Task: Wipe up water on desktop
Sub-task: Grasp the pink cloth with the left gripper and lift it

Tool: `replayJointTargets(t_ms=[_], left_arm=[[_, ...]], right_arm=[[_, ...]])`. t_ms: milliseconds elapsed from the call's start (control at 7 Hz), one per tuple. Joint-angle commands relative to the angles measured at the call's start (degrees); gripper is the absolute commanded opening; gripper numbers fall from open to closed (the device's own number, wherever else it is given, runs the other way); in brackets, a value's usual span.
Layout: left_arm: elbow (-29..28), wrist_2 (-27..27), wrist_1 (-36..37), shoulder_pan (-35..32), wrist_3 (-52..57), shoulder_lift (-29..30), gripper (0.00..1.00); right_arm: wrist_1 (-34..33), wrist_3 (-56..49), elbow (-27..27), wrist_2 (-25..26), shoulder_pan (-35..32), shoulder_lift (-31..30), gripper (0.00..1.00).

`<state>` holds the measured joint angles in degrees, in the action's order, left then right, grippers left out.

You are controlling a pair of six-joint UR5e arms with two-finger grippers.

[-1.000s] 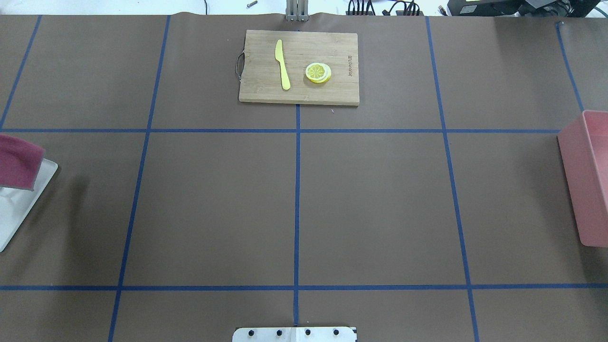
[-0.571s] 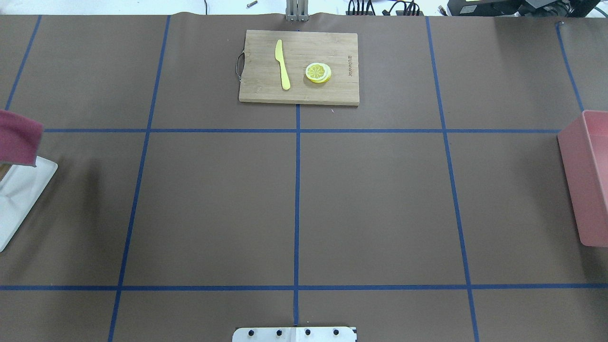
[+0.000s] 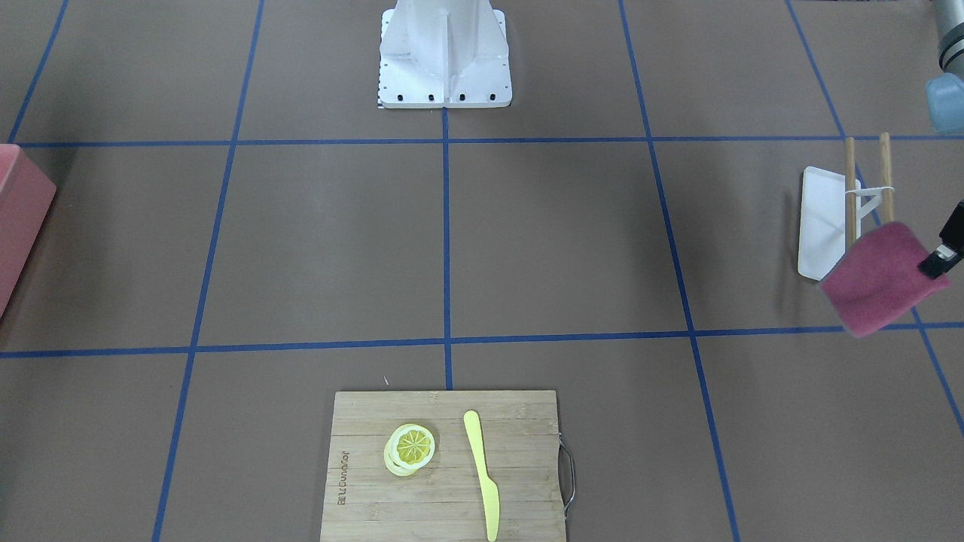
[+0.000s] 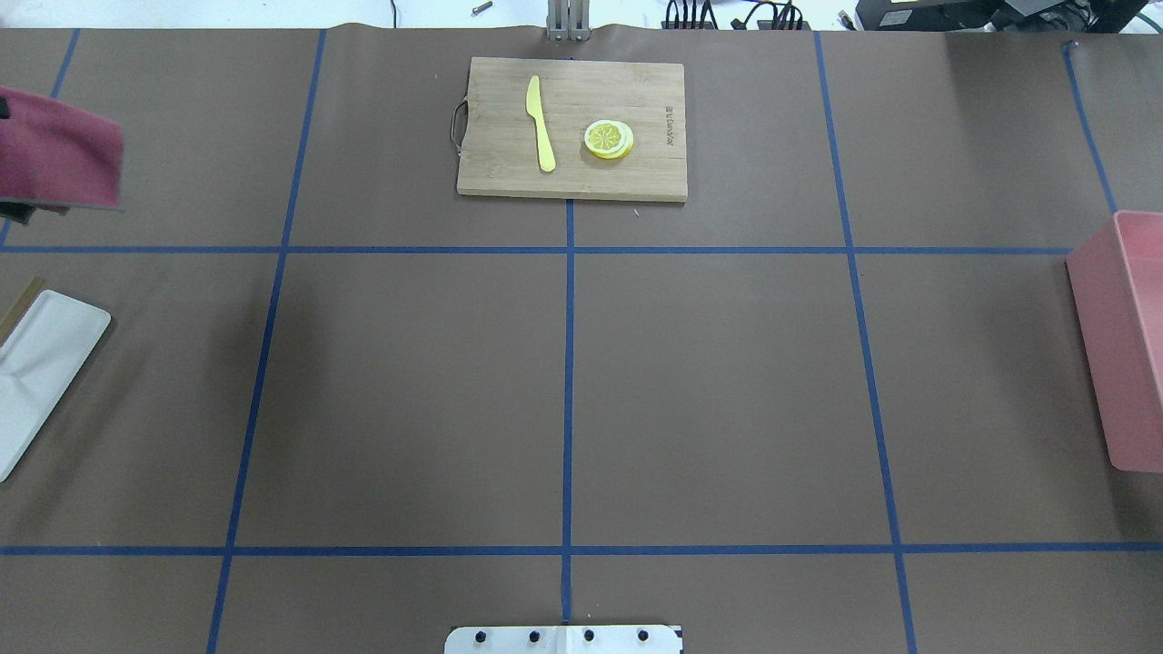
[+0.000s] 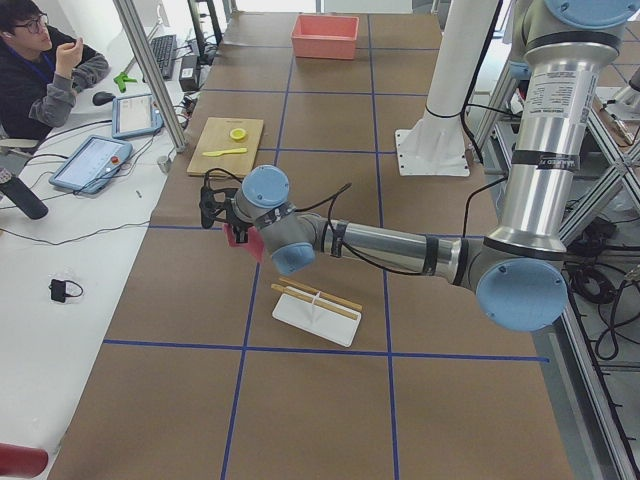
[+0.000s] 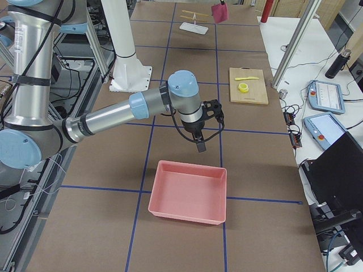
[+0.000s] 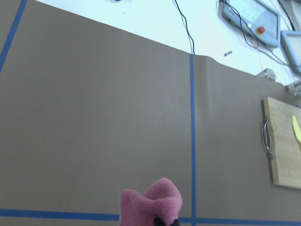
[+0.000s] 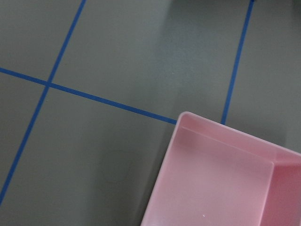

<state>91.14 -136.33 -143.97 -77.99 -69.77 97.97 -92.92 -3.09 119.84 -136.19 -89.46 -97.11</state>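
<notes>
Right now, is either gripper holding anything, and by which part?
The left gripper pinches the pink cloth by one edge, the rest hanging above the desktop. The right gripper: nothing.

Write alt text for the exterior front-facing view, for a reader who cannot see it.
The left pincer grips a magenta cloth at the right edge, beside a white rack with two wooden rods, over a brown desktop gridded with blue tape. A bamboo cutting board at bottom centre carries lemon slices and a yellow knife.
</notes>
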Motion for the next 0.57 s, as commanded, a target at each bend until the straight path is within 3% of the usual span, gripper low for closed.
replayJointTargets(t_ms=[0,143,429], left_arm=[[3.1,4.9,0.0,5.9,-11.0,2.0,0.00],[4.3,10.9,0.1,11.4,-17.3,4.2,0.00],[4.9,20.7,1.1,20.8,-26.4,9.2,0.00]], right_arm=[[0.0,-0.1,0.5,-4.1,2.0,3.2,0.89],[4.6,1.0,0.4,-4.1,3.1,3.6,0.89],[17.5,15.1,0.3,-2.8,8.7,3.7,0.89]])
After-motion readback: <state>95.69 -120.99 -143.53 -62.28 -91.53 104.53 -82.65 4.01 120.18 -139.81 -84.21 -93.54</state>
